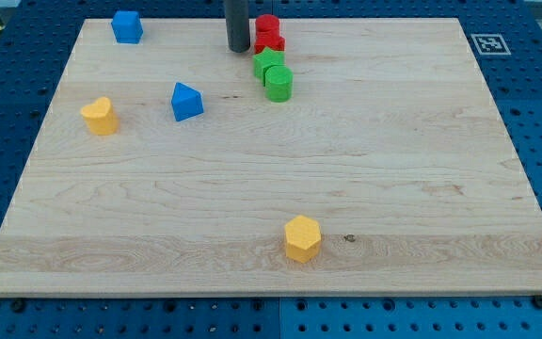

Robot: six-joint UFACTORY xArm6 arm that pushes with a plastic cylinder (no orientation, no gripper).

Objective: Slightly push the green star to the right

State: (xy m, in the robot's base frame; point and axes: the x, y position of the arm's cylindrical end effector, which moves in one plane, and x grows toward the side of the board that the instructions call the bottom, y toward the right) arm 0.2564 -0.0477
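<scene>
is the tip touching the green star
No, my tip stands apart, to the view's left of the green star.

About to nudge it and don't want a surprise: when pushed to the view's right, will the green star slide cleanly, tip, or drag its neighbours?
The green star looks squat, so it will probably slide, not tip. It appears to touch the green cylinder and a red block, so it may drag or pivot against them. My tip is at its left.

Pale wooden board (271,188), blue perforated table (7,85), fiducial marker (486,43)
</scene>
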